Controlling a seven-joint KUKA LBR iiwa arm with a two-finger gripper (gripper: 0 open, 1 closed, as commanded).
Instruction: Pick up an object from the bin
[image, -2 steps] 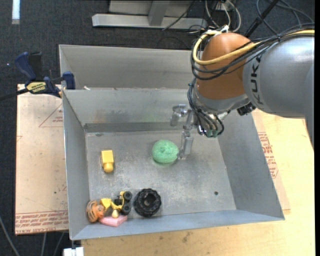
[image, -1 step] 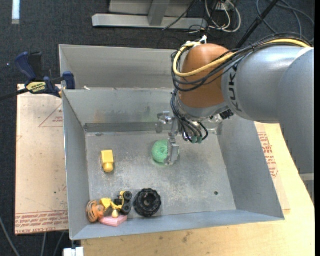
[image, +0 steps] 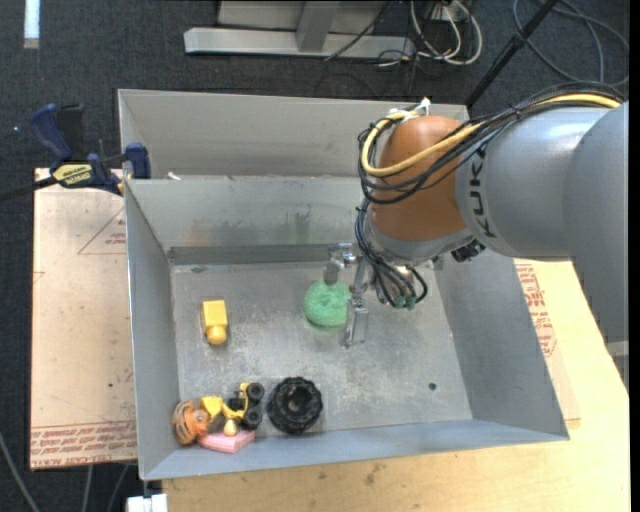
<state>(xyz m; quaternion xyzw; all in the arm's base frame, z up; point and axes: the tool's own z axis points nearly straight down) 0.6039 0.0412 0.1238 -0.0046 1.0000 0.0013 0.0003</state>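
Observation:
My gripper (image: 346, 298) hangs near the middle of the bin, its two fingers spread apart, one toward the back and one toward the front. A soft green rounded lump (image: 322, 306) lies on the bin floor just left of it. The lump's right edge sits in the gap between the fingers. I cannot tell whether the fingers touch it. The gripper is open and not closed on the lump.
A small yellow block (image: 214, 322) lies at the left. A black round ribbed thing (image: 295, 404) sits near the front wall. Beside it lies a small heap with an orange ring (image: 184, 420), a yellow-and-black toy (image: 236, 404) and a pink piece (image: 228, 441).

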